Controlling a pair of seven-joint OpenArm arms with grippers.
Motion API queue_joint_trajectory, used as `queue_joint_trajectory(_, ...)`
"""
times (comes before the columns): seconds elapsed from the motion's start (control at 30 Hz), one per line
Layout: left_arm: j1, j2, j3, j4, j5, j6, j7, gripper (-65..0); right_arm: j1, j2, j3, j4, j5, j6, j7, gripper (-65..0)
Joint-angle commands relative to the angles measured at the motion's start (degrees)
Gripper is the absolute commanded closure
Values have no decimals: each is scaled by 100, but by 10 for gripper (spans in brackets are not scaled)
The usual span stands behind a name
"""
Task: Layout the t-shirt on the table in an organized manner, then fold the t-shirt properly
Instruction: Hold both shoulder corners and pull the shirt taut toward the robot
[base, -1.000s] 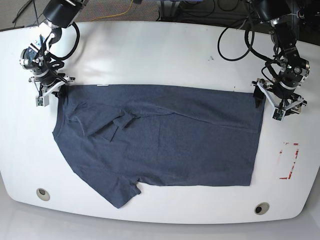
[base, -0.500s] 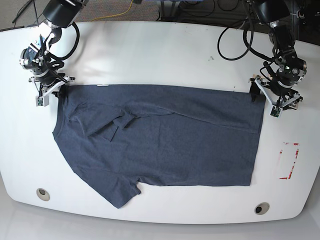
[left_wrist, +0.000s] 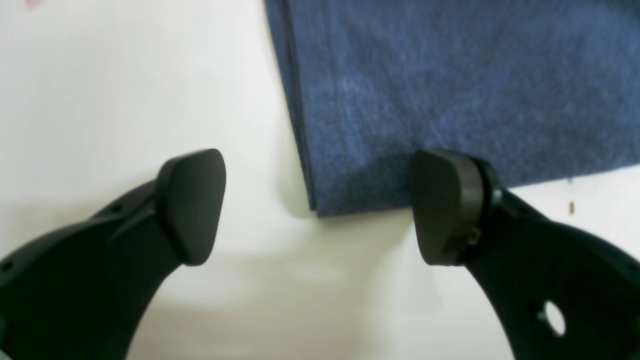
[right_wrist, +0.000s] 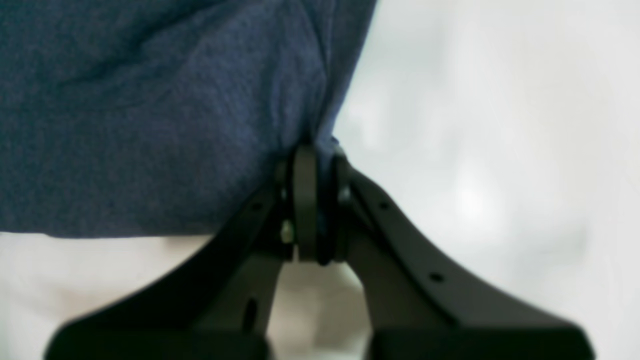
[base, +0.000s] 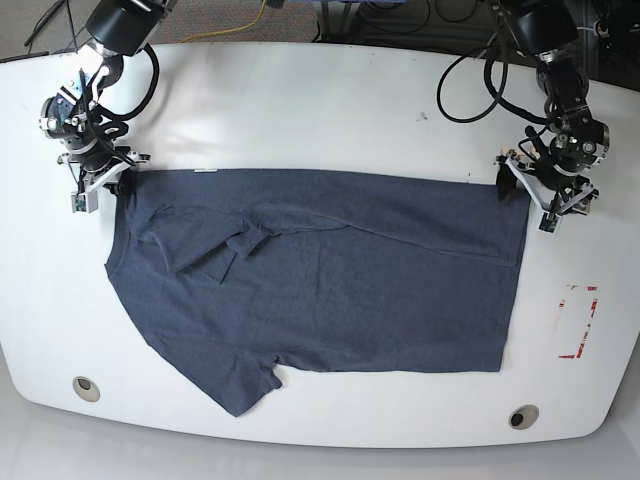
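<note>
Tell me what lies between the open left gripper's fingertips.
In the left wrist view, the t-shirt corner and bare table lie inside the left gripper.

A strip of brownish speckled floor (base: 215, 18) runs along the top of the base view. A yellow cable (base: 258, 17) crosses it near top centre, curving down toward the left. At the top left corner thin dark cables (base: 45, 22) lie on the same floor. To the right of centre, at the top edge, sits a dark tangle of cables and equipment (base: 385, 18); its parts are too small to tell apart. A paler grey floor (base: 20, 445) shows in the lower left corner and along the bottom edge.
</note>
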Motion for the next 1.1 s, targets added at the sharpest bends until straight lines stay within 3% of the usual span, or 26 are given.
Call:
queue_joint_trajectory(0.0, -116, -63, 18, -66, 3, 5, -53, -540, -4, 84, 1, 49, -113, -20, -157, 0)
queue_joint_trajectory(0.33, -116, -72, 35, -409, 11, 32, -62, -519, -4, 93, 1, 58, -104, -20, -157, 0)
queue_joint_trajectory(0.43, -116, -72, 35, -488, 11, 32, -70, -439, -4, 93, 1, 58, -104, -20, -157, 0)
queue_joint_trajectory(0.47, -125, -80, 35, -550, 20, 32, -70, -372, -4, 93, 1, 66, -104, -20, -157, 0)
queue_joint_trajectory(0.63, -222, -89, 44, -770, 20, 32, -70, -175, -4, 93, 1, 75, -104, -20, -157, 0)
queue_joint_trajectory(0.83, -274, -107, 35, -919, 47, 32, -70, -8, -4, 84, 1, 75, -104, -20, -165, 0)
queue_joint_trajectory(1.07, -107, -195, 9, -858, 55, 32, -53, 0, -162, 93, 1, 84, -104, -20, -174, 0)
